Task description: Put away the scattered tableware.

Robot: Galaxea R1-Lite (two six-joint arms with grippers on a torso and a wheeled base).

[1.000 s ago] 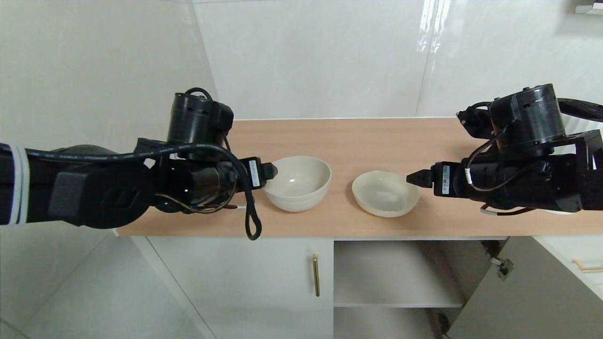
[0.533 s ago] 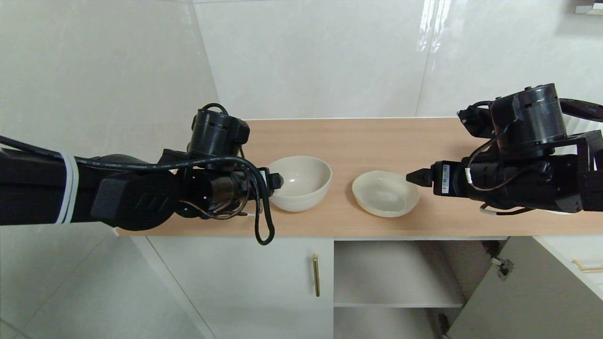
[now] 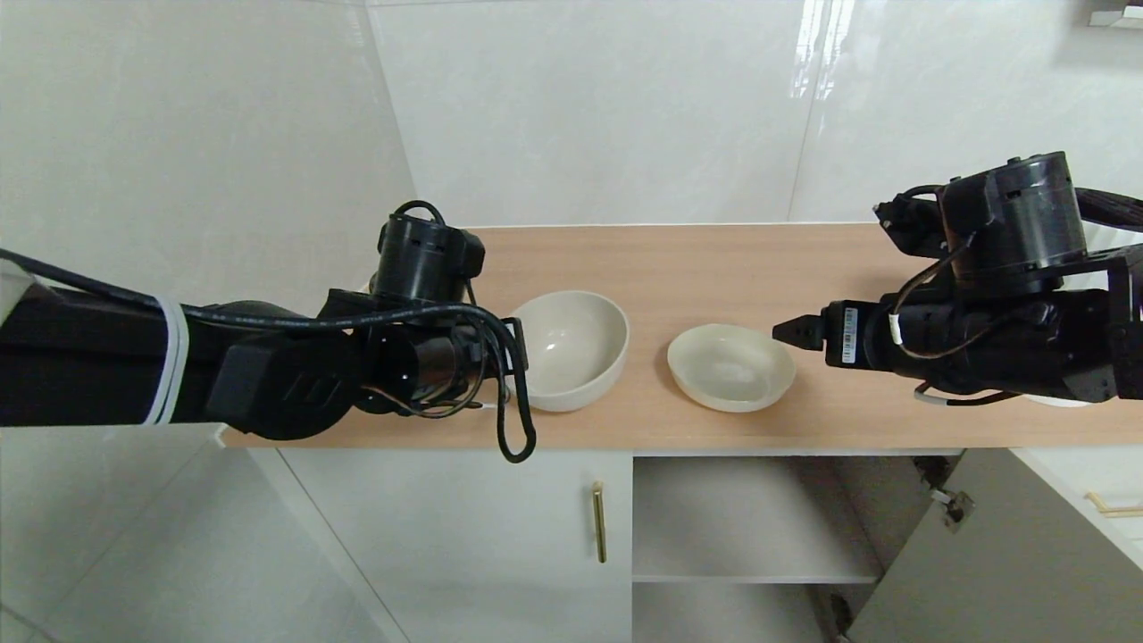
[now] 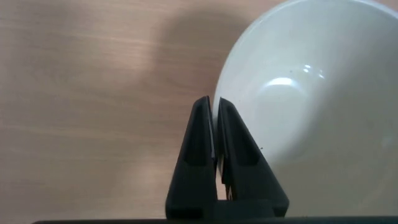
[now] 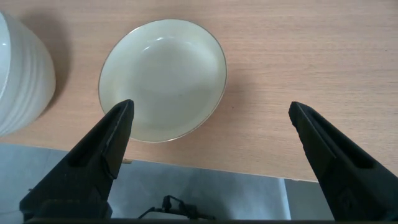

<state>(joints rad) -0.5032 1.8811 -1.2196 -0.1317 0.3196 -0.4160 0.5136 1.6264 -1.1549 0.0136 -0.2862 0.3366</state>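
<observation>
L tool (image 3: 516, 355) is closed on the near-left rim of the deep white glossy bowl (image 3: 571, 344). In the left wrist view its two fingers (image 4: 200, 134) stand almost together, w/ the thin wall of the rim between them. The deep bowl sits on the light wooden table (image 3: 714, 259), left of centre, and looks a little tilted, the gripped side higher.

The shallow cream dish w/ thin dark rim line (image 3: 730, 366) lies flat on the table just right of the deep bowl, not touching it. R tool (image 3: 793, 331) hovers at its right edge, fingers wide open, holding nothing. Under the table an open white cupboard (image 3: 741, 527) shows a bare shelf.

Handling, as I judge it: both pieces look like glazed ceramic, so stiff, smooth, prob. slippery and fragile. The deep bowl is prob. the heavier one, and a grip at one rim point lets it swing or slip, so a firm pinch and slow moves are needed. For the shallow dish, take the rim edge, one finger inside and one under, since its low wall gives little to hold.
</observation>
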